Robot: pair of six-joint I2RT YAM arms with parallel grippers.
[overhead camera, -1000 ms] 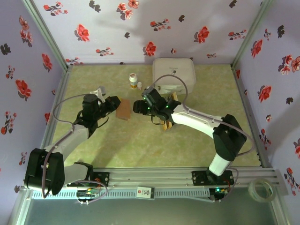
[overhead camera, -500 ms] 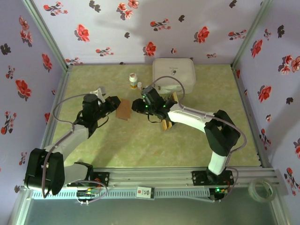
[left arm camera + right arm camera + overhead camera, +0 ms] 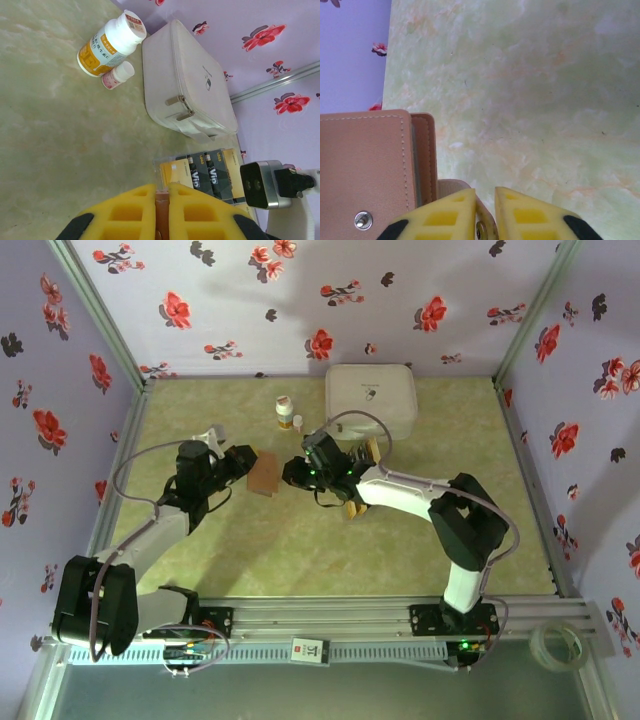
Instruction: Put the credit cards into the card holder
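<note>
The left pincer [image 3: 161, 194] is pressed together on the thin top edge of the card holder [image 3: 265, 473]. A strip of reddish-brown leather stands clamped between its yellow fingers [image 3: 130, 207].

Facing it from the other side, the right pincer [image 3: 485, 194] has its two yellow fingers drawn close on a tan tab with a metal snap. The tab lies in the narrow gap between them, and this pincer is still closing on the holder's flap. Left of those fingertips the holder's stitched brown face shows a second snap stud near its lower edge. The holder thus sits between the two pincers, gripped only by the left one so far.

Just beyond the left pincer's tips and a little to the right, the credit cards [image 3: 205, 172] lie fanned in an overlapping row on the bench [image 3: 545, 75]. They are tan-gold at the ends and black in the middle, and the black ones read "VIP" in pale letters.

Farther out is a white zipped box [image 3: 185, 85] with a small dark logo too small to read. Beyond it to the left are a large pill bottle [image 3: 107, 45] with an orange-and-white label in unreadable print, and a small bottle [image 3: 118, 75] just beside it.

The left arm [image 3: 150, 530] rises from its base, bends at the elbow and reaches inward. The right arm [image 3: 410, 495] folds sharply at its elbow, and its forearm stretches across above the cards toward the holder.
</note>
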